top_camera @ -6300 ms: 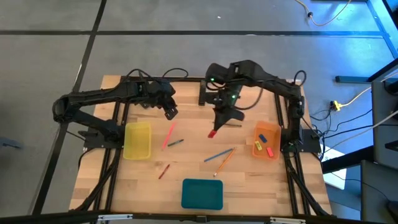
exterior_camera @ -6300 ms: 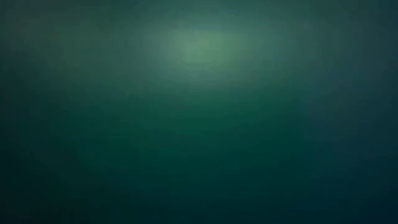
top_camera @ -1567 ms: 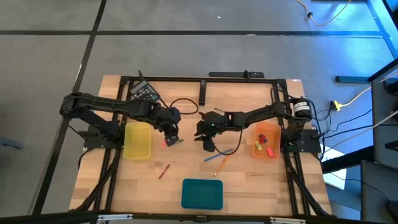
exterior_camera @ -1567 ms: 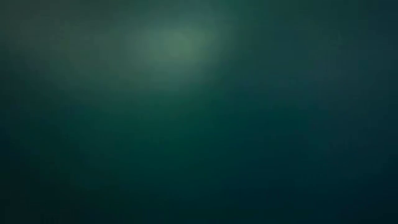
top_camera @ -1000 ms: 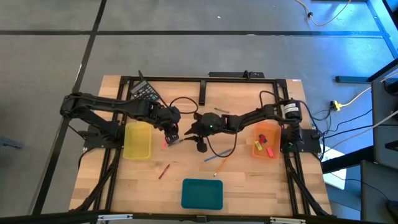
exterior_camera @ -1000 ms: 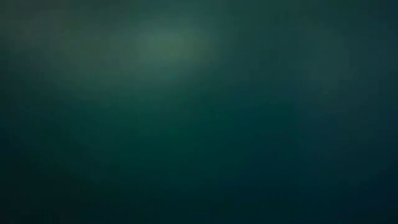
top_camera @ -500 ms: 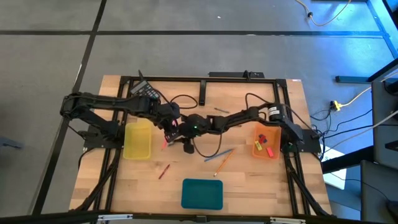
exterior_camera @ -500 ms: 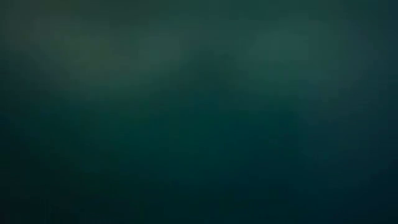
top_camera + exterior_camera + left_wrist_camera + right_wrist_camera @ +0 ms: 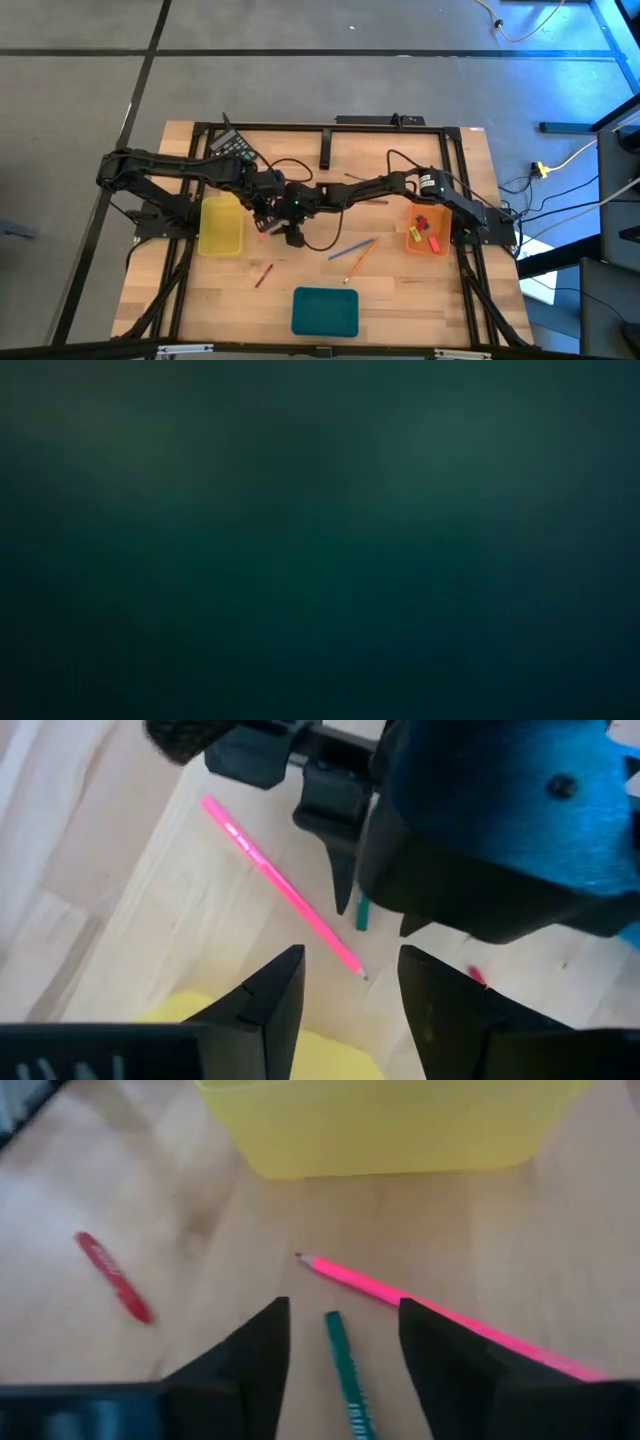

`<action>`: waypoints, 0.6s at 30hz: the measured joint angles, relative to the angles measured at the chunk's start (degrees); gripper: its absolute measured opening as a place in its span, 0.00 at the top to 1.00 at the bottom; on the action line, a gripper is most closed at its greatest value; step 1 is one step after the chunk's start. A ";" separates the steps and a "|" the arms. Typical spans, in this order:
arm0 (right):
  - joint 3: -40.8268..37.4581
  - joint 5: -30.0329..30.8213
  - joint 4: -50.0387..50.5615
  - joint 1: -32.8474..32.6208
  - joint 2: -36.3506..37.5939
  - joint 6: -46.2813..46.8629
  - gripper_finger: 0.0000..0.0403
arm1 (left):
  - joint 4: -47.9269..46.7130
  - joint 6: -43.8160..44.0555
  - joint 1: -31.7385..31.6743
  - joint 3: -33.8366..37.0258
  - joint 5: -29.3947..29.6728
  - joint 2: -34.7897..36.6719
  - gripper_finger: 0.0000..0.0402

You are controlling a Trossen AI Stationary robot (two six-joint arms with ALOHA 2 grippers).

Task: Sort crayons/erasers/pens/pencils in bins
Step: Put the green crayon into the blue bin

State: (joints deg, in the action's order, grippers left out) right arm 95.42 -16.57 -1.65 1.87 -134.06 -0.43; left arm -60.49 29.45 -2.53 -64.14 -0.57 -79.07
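A pink pen and a green pen lie on the table beside the yellow bin. My left gripper hangs open above the pink pen, whose tip shows just ahead of its fingers. My right gripper is open and low, with the green pen's end between its fingers and untouched. A red crayon lies close by. The orange bin holds erasers. The low view shows nothing.
The two grippers stand close together at the table's middle left. A blue pen and an orange pencil lie at the middle, the teal bin near the front edge, a black calculator at the far left.
My right gripper has travelled toward the table's left edge, reaching across the middle until it is beside my left gripper and over the green pen. The pens and bins have stayed where they were.
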 joint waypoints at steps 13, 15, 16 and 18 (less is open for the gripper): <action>-0.07 0.95 1.84 0.00 -2.09 -5.69 0.50 | 0.03 -1.16 0.00 0.00 1.74 0.02 0.61; 0.01 0.86 2.14 0.00 -2.63 -6.07 0.51 | 0.05 -1.14 0.32 0.00 2.63 0.02 0.61; -0.12 0.74 2.90 0.00 -2.69 -6.24 0.52 | 0.08 -1.14 0.46 0.00 2.95 0.02 0.61; -0.05 0.51 4.16 -0.02 -2.59 -6.33 0.54 | 0.07 -1.16 0.92 0.00 3.07 0.02 0.61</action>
State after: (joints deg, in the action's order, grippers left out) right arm 95.37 -16.06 2.51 1.85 -136.64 -6.76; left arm -60.42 28.29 -1.61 -64.14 2.50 -79.05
